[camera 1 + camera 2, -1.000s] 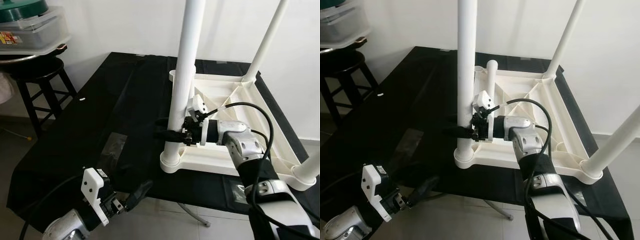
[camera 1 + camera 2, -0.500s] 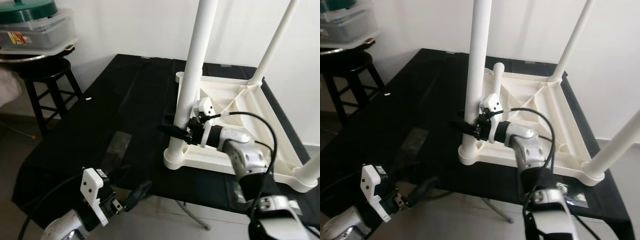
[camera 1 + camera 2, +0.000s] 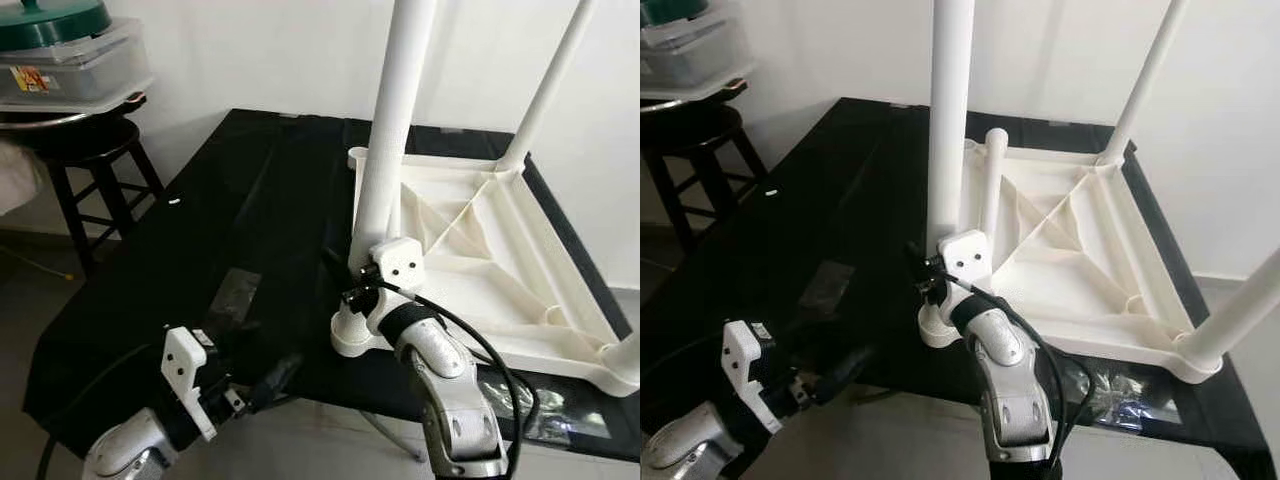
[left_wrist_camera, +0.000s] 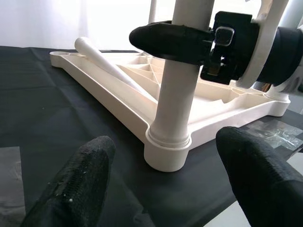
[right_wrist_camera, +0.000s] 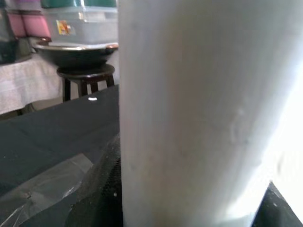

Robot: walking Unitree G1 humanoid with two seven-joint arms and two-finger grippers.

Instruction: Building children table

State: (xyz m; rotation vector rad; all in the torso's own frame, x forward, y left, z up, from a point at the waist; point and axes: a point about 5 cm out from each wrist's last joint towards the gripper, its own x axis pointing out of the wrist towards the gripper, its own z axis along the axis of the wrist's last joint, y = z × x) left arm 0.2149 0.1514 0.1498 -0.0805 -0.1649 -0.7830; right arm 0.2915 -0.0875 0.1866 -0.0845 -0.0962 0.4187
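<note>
Since the earlier frame, the right arm has swung nearer the body, elbow tucked close; the left gripper (image 4: 161,184) hangs low at the near edge of the black cloth-covered work table (image 3: 200,230), fingers spread wide, holding nothing; the right gripper (image 3: 350,285) is clamped around the near white cylindrical leg (image 3: 385,150) just above its socket; the white plastic children's table (image 3: 480,250) lies inverted, ribbed underside up, legs upright; a dark wooden stool (image 3: 90,150) stands beyond.

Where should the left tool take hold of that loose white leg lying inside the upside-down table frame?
Grip the loose white tapered leg mid-shaft, from above, fingers either side. It lies flat along the white plastic table frame, round and slim; its ends sit near the frame's edge.
</note>
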